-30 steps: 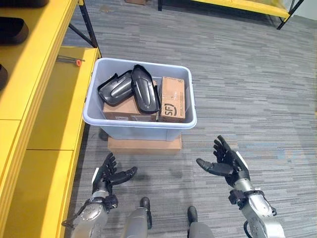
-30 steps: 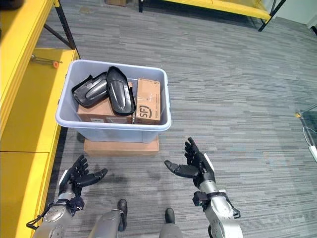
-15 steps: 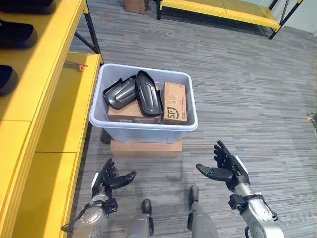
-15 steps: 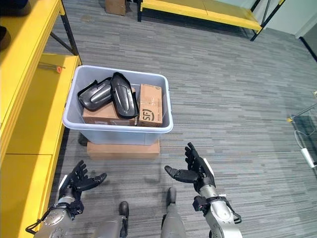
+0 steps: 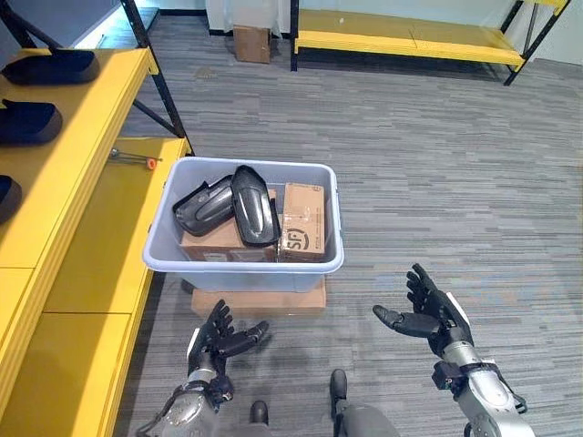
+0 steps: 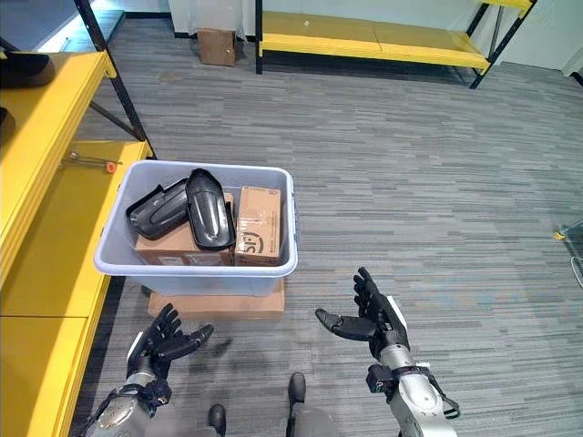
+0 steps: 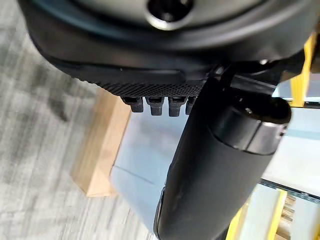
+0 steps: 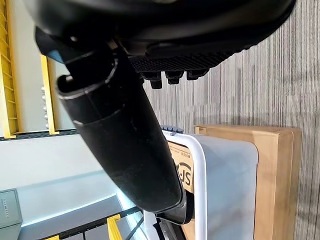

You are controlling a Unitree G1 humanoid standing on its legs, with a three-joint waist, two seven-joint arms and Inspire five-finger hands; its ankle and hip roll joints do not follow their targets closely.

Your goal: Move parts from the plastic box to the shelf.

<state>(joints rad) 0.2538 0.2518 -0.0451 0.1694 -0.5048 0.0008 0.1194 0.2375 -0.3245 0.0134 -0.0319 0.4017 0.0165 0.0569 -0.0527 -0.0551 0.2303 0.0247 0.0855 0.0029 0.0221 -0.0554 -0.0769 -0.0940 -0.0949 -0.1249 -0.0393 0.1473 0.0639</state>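
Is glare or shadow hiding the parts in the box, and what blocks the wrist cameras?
Left eye view: the light is even; the black parts carry soft highlights but stand out from the cardboard boxes in the plastic box, with no heavy shadow inside. Left wrist view: the thumb of the left hand covers the middle, the box wall past it. Right wrist view: the thumb of the right hand does likewise.

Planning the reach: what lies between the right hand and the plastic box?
Bare grey carpet; the head views show right hand open, short of plastic box.
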